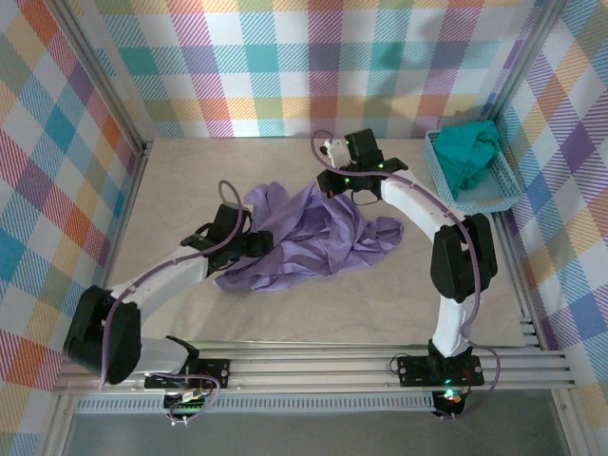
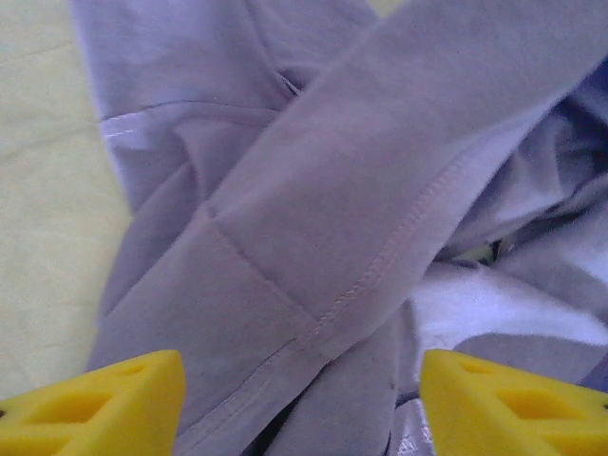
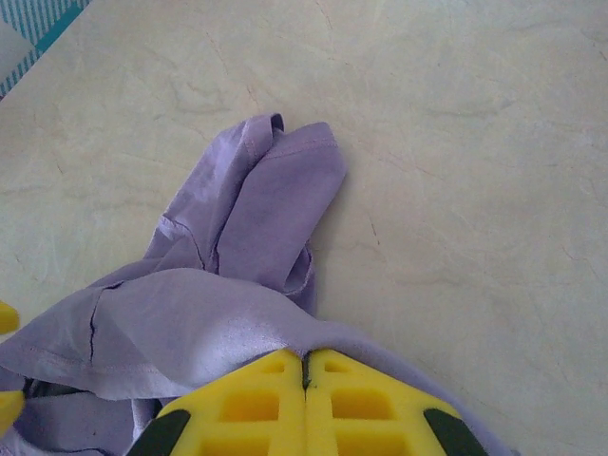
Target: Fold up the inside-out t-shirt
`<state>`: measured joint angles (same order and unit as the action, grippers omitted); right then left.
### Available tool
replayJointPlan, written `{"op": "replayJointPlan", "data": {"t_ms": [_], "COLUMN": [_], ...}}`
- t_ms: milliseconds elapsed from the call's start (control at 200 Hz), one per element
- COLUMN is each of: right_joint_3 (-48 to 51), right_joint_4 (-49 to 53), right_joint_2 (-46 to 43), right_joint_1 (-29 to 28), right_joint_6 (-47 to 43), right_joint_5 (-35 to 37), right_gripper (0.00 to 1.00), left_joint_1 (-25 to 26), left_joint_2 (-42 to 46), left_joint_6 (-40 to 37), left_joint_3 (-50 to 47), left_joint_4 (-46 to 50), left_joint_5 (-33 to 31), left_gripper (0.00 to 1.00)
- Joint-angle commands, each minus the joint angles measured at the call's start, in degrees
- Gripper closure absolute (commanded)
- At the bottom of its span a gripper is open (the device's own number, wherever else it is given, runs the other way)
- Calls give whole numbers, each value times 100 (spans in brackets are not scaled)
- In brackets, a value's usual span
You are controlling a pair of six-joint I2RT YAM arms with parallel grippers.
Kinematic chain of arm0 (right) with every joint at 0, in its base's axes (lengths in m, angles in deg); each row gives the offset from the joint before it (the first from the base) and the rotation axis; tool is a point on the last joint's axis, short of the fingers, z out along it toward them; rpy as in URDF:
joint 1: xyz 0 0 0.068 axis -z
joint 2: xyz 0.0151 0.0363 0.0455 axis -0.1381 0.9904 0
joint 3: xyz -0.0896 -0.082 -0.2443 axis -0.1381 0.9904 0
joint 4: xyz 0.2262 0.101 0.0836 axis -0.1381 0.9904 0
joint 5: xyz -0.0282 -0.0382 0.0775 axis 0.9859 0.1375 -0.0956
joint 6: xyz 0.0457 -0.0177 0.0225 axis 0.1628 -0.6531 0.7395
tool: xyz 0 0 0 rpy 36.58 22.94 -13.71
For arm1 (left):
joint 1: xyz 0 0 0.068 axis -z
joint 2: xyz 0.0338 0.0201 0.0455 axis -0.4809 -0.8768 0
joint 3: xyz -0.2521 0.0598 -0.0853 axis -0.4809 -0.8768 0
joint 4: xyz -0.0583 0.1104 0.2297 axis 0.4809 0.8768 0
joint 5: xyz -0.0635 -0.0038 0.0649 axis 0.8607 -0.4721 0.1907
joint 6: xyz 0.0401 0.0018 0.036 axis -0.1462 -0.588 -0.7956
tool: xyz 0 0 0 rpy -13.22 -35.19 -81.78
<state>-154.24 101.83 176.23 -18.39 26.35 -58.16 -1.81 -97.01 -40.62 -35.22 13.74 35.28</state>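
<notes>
Crumpled lavender cotton t-shirt (image 1: 304, 237) bunched mid-bench (image 1: 190, 171). Right hand (image 3: 304, 359) closed, pinching its one o'clock edge; left hand (image 2: 301, 369) open over nine o'clock folds. Risk: dragging and twisting layers if pulled one-handed.

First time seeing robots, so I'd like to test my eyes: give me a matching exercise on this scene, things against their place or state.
Things:
1. t-shirt
2. teal garment
3. left gripper
4. right gripper

Place or state:
A. closed
B. in the basket
C. crumpled, lavender
D. open

Pairs: 1-C, 2-B, 3-D, 4-A
</notes>
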Motion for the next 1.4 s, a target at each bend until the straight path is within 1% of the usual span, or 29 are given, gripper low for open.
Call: {"op": "replayJointPlan", "data": {"t_ms": [0,180,400,440,485,590,695,785,895,1070,1140,1205,1260,1329,1394], "right_joint_3": [-236,-270,-289,-296,-306,-355,-411,-448,-473,-578,-667,-745,-640,-83,654], "right_joint_4": [106,113,103,108,110,116,148,159,155,187,258,529,842,1009,985], "right_joint_2": [65,100,100,109,116,144,194,247,302,441,523,542,399,-88,-695], "right_joint_1": [14,15,14,14,14,13,9,14,14,5,-4,-13,-13,-11,-17], "right_joint_6": [-90,-89,-89,-81,-81,-81,-81,-65,-47,27,105,169,181,208,323], "right_joint_5": [-99,-128,-108,-107,-109,-109,-125,-144,-187,-262,-265,-85,322,874,1073], "right_gripper": [100,100,100,100,100,100,100,100,100,100,100,88,72,57,49], "left_joint_1": [113,163,163,163,165,167,154,145,109,51,14,-38,-77,-100,-117], "left_joint_2": [-379,-985,-1366,-1406,-1445,-1493,-1405,-1290,-1171,-871,-733,-629,-532,-379,-233], "left_joint_6": [-324,-304,-296,-295,-288,-256,-221,-196,-182,-138,-107,-66,-8,62,141], "left_joint_3": [284,580,757,771,794,829,803,778,750,693,652,601,588,551,514], "left_joint_4": [24,68,96,101,108,134,113,120,135,208,208,204,208,202,204], "left_joint_5": [-3,-19,58,58,30,-7,0,-34,-32,-18,12,47,87,119,146], "left_gripper": [37,36,36,39,45,63,73,77,84,85,90,96,99,100,100]}}
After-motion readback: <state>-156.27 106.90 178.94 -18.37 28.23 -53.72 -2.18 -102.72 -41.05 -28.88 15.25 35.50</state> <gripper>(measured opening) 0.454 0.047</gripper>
